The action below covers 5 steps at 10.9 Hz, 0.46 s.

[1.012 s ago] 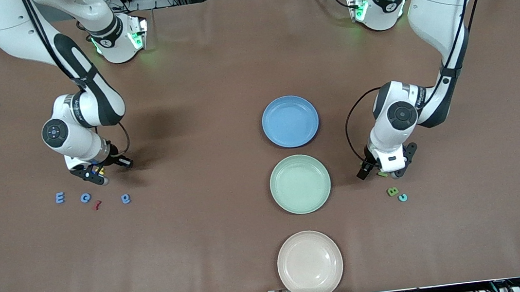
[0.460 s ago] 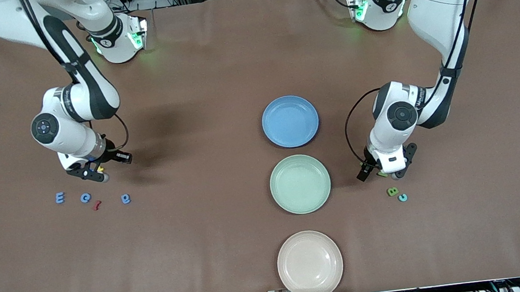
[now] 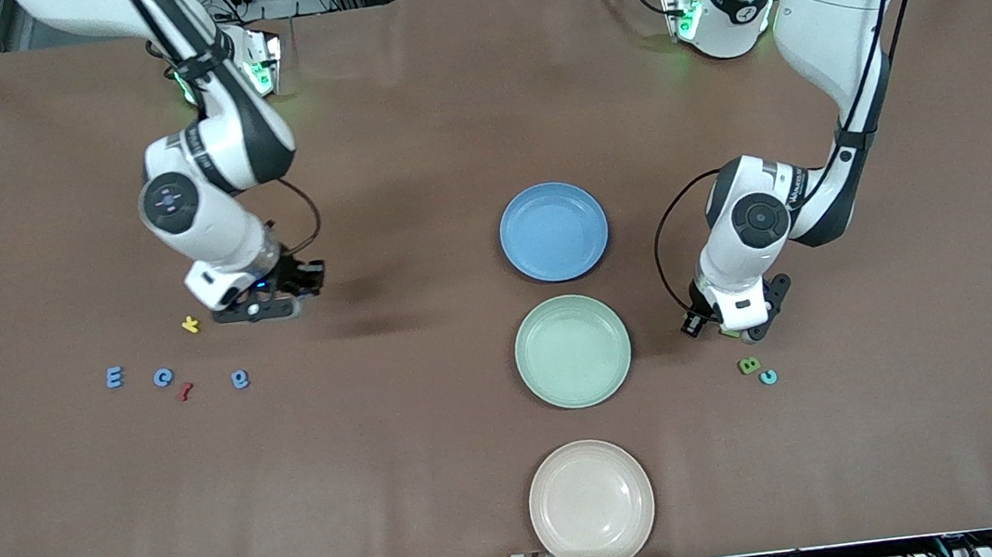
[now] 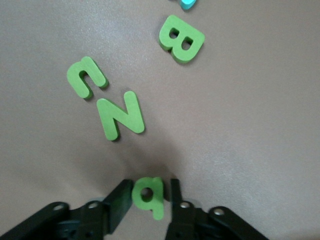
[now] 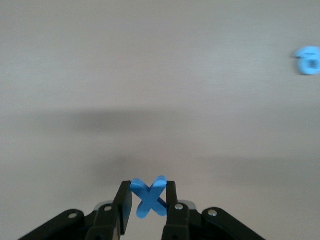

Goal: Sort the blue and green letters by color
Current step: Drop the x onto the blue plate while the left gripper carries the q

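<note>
My right gripper (image 3: 257,312) is shut on a blue X (image 5: 150,196) and holds it above bare table, between the blue letters and the plates. Blue E (image 3: 114,377), blue c (image 3: 163,377) and blue e (image 3: 239,379) lie on the table toward the right arm's end. My left gripper (image 3: 739,333) is low at the table, beside the green plate (image 3: 572,350), its fingers closing on a green q (image 4: 148,192). Green N (image 4: 120,118), a small curved green letter (image 4: 86,76) and green B (image 4: 181,38) lie close by. The B also shows in the front view (image 3: 749,365).
A blue plate (image 3: 553,231), the green plate and a pink plate (image 3: 591,504) stand in a row mid-table, all empty. A yellow letter (image 3: 190,324) and a red letter (image 3: 185,391) lie among the blue ones. A turquoise c (image 3: 768,376) lies beside the B.
My right gripper has moved from beside the yellow letter toward the plates, carrying the blue X; the yellow letter is now uncovered. My left gripper has barely shifted.
</note>
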Tool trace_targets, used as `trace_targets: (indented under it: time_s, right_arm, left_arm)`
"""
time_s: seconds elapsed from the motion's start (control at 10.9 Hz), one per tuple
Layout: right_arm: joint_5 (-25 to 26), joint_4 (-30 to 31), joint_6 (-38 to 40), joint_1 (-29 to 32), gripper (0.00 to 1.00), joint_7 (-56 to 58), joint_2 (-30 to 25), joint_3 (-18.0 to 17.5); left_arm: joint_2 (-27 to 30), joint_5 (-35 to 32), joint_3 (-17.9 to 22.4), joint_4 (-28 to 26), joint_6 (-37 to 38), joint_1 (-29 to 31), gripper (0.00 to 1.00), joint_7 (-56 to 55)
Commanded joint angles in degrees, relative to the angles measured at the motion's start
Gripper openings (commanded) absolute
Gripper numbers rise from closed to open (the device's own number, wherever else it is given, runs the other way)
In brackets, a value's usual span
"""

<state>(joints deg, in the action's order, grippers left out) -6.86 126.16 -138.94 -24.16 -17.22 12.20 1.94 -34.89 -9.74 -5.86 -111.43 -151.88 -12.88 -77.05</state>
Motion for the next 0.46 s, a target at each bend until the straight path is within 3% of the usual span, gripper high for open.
trace_targets:
  time_s: [0.0,0.37]
  right_arm:
    - [-0.97,-7.92,0.60,-8.42,0.00,-0.53,5.71,0.35]
    - [-3.86,-23.91,0.43,-19.76,0.00,-7.82,18.71,0.35]
  left_arm:
    - [-0.45,-1.86,0.41,-0.02,-0.35,-0.48,0.00,-3.63]
    - [0.52,-2.04,0.41,1.64,-0.09,-0.39,0.00,-2.40]
